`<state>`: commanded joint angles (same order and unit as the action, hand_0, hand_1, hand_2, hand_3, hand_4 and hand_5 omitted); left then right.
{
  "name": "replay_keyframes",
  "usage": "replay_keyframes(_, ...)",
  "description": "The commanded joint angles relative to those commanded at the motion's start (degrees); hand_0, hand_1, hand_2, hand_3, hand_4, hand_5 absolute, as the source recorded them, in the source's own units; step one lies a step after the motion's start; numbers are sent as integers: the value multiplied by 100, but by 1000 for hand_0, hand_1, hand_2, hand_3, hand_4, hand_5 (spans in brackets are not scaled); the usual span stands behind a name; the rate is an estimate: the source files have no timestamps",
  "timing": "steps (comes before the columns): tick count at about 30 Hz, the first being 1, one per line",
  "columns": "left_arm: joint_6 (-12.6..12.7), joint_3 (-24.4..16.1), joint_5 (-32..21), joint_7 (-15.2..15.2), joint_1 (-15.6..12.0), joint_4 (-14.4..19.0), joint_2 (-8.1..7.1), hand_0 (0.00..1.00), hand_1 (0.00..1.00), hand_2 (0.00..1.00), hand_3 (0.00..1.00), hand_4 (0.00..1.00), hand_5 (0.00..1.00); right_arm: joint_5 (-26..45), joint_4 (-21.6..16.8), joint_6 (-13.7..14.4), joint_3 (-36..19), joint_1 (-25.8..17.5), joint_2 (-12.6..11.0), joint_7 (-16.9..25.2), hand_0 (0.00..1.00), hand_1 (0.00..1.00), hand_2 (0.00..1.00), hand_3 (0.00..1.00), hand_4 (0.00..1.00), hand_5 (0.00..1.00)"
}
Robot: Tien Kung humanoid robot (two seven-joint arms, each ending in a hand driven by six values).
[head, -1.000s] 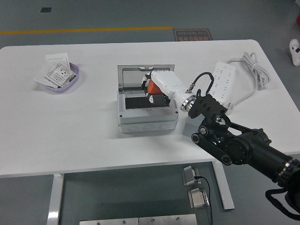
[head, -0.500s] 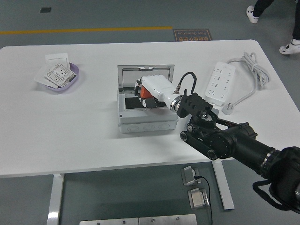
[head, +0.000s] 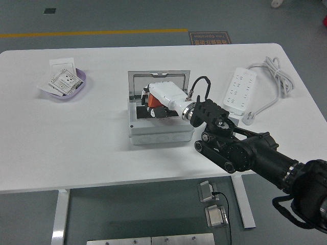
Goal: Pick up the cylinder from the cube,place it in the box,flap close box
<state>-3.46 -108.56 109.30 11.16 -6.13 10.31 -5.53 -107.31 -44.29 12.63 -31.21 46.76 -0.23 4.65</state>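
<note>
Cylinder (head: 151,101) (orange) sits clamped in the right hand (head: 162,97) over the open box (head: 159,127) on the table (head: 76,138); no lettering legible anywhere.

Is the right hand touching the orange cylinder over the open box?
Cannot tell. In the head view the white right hand covers most of the orange cylinder above the box; their edges overlap, so no contact or gap shows plainly.

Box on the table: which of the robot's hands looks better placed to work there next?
The right hand, probably: it is already over the open box, above an orange piece inside. No left hand is in view.
</note>
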Motion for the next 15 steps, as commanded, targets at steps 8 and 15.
replay_keyframes(8,-7,20,2,0,23,0,3,595,665,611,602,679,306,-8,50,-19,-47,-24,-1,58,260,326,570,701,890,520)
replay_keyframes(15,-22,64,-11,0,45,0,11,595,665,611,601,676,304,4,90,-2,-51,-46,-24,142,411,405,605,726,943,591)
